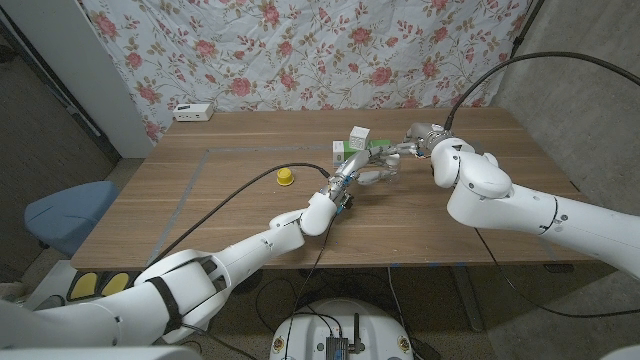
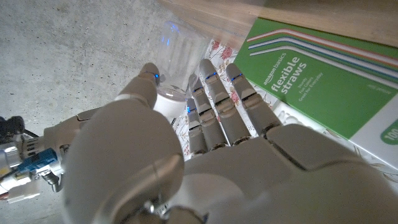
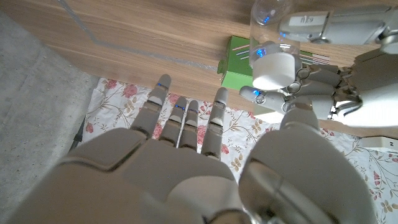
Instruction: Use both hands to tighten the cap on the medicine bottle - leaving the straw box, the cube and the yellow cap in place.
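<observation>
The wooden table (image 1: 230, 200) is crossed by a black cable that runs along the left arm, and a thin pale line is marked on its boards. A yellow cap (image 1: 285, 177) lies on the bare wood, well apart from the fingers of both hands. Past it, the left hand (image 1: 345, 182) is seen wrapped around the clear medicine bottle (image 2: 177, 46), the thumb on one side and the fingers (image 2: 214, 99) on the other. The bottle's white cap (image 3: 273, 67) is shown facing the right hand (image 1: 400, 152), whose fingers (image 3: 186, 121) are spread and held just beside the cap; whether its thumb touches the cap cannot be told. The green straw box (image 2: 317, 78) lies just beyond the left fingers, and a white cube (image 1: 359, 135) stands near it. A white power strip (image 1: 192, 112) is set at the table's far edge. Behind the table a floral cloth (image 1: 300, 50) is hung, and a blue stool (image 1: 68, 212) is placed on the floor to one side.
</observation>
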